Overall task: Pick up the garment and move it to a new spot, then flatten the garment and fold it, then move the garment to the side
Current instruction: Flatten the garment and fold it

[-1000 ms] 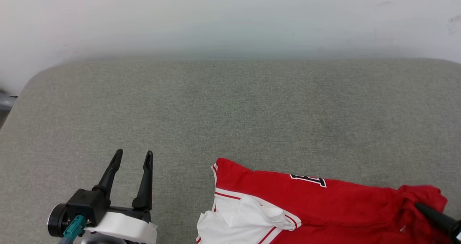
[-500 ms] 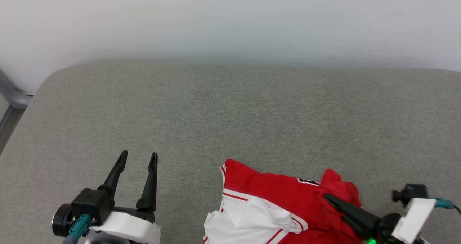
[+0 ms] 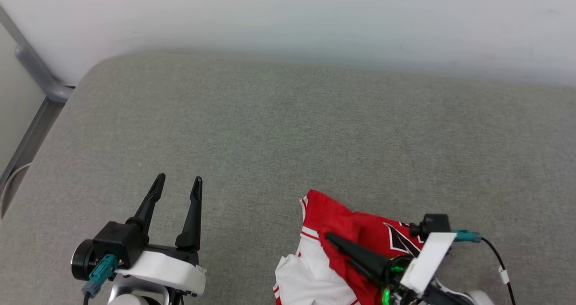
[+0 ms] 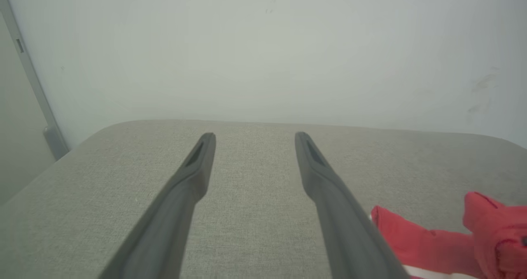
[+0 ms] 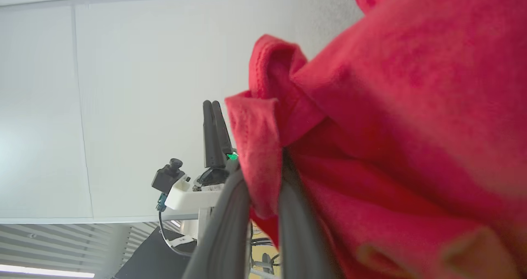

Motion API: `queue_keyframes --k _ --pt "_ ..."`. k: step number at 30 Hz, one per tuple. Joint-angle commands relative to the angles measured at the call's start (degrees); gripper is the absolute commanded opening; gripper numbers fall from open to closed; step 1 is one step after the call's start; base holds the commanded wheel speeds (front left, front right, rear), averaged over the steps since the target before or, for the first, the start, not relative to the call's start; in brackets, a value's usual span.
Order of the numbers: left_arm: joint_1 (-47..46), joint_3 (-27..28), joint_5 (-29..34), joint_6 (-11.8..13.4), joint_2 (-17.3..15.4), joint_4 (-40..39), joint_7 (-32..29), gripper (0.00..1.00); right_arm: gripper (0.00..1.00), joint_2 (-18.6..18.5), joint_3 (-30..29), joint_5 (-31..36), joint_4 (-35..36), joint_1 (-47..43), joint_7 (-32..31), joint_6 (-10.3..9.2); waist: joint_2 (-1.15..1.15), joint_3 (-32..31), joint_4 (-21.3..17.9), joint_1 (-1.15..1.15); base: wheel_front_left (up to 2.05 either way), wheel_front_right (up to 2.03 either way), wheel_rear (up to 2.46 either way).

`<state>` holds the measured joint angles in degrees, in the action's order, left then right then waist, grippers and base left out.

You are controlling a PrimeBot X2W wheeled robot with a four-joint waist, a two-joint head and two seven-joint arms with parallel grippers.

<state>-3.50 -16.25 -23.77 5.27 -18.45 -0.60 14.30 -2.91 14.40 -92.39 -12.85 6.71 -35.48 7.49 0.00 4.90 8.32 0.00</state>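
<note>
The garment (image 3: 344,218) lies bunched at the near edge of the grey cushioned surface (image 3: 315,129), red cloth folded over itself. A white sleeve (image 3: 310,280) with striped trim shows, and so does part of the black lettering (image 3: 400,241). My right gripper (image 3: 330,238) points left across it, shut on a fold of red cloth. In the right wrist view that fold of the garment (image 5: 391,126) is pinched between my two fingers (image 5: 230,225). My left gripper (image 3: 178,181) stands open to the left, apart from the garment (image 4: 432,246), with nothing between its fingers (image 4: 197,168).
A white wall (image 3: 288,17) rises right behind the grey surface. A grey metal rail (image 3: 40,75) runs down beyond the rounded far left corner. Bare grey fabric stretches ahead and to both sides of the garment.
My right gripper has carried the garment's red edge leftward over the shirt, bunching it up. The head camera has also shifted, bringing the rail at the left into view. The left gripper stays open.
</note>
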Motion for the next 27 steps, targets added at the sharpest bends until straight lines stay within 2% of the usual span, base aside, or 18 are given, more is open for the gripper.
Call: queue_keyframes --k 1,3,4,5,6,7,13,20,23,27 --pt "-0.75 0.06 -0.02 -0.17 0.39 0.25 0.32 1.0 0.0 0.04 1.33 1.85 -1.43 0.93 1.07 -0.01 0.0 0.67 0.71 0.0 0.0 0.0 0.0" --pt "-1.0 0.16 -0.1 -0.46 0.56 0.66 0.57 1.0 0.0 0.01 2.46 6.08 -4.3 2.34 5.09 -0.01 0.0 1.32 1.07 0.0 0.0 0.0 0.0" --pt "-1.09 0.22 -0.08 -0.55 0.62 0.8 0.56 1.0 0.09 0.01 2.69 6.88 -5.29 2.66 6.5 -0.01 0.0 1.52 1.09 0.0 0.0 0.0 0.0" --pt "-1.24 0.26 -0.05 -0.56 0.72 0.97 0.54 1.0 0.36 0.03 3.29 7.19 -6.05 2.87 7.15 -0.01 0.0 1.68 1.09 0.0 0.0 0.0 0.0" --pt "-1.34 0.3 -0.04 -0.66 0.85 1.1 0.55 1.0 0.73 0.08 3.74 7.55 -6.88 3.07 7.82 -0.01 0.0 1.8 1.06 0.0 0.0 0.0 0.0" --pt "-1.44 0.33 -0.01 -0.75 0.94 1.27 0.61 1.0 1.0 0.03 3.86 7.79 -7.48 3.39 8.49 -0.01 0.0 1.89 1.01 0.0 0.0 0.0 0.0" --pt "-1.85 0.44 0.52 -1.28 1.14 2.11 0.81 1.0 1.0 0.02 5.3 7.84 -7.34 4.99 10.82 -0.01 0.0 1.99 0.2 0.0 0.0 0.0 0.0" --pt "-1.85 0.7 1.0 -1.57 1.1 2.42 0.89 1.0 1.0 -2.23 5.4 12.29 0.95 5.69 15.52 -0.01 0.0 1.73 -0.89 0.0 0.0 0.0 0.0" --pt "-1.84 0.97 1.01 -1.63 0.96 2.42 0.92 1.0 1.0 -4.84 4.95 18.21 4.45 5.61 20.26 -0.01 0.0 1.84 -1.33 0.0 0.0 0.0 0.0" --pt "-1.45 1.33 0.93 -1.44 0.97 2.43 0.95 1.0 1.0 -7.77 3.12 27.27 5.8 4.17 26.21 -0.01 0.0 1.77 -2.07 0.0 0.0 0.0 0.0"
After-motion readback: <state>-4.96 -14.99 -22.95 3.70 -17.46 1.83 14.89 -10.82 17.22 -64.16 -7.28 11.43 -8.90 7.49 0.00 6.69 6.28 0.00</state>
